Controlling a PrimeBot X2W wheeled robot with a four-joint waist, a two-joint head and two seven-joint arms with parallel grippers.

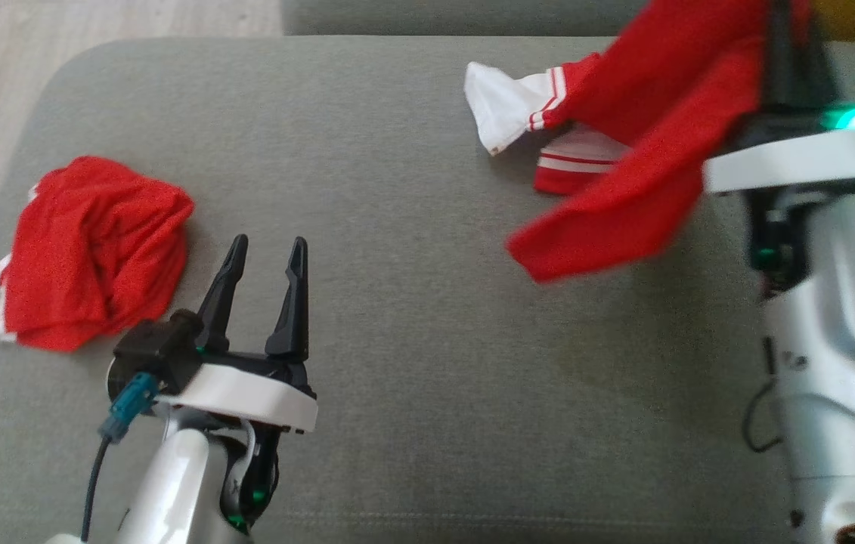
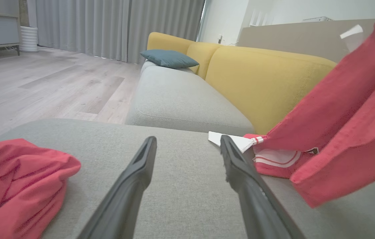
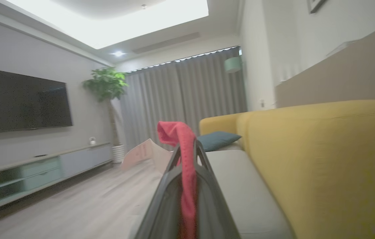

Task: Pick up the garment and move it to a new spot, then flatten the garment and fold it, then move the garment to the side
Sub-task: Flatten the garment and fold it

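Red garment in raised right hand

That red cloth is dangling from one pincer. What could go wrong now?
The right pincer pinches only a thin fold of the garment, so it might slip free. Its white end lies on the cushion and may drag and bunch. The open left pincer could snag the other red heap.

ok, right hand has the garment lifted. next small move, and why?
Probably open the right hand and let the garment drop onto the cushion. It is shut on the red garment, whose white-trimmed end lies on the cushion; the left hand is open there, free to help flatten.
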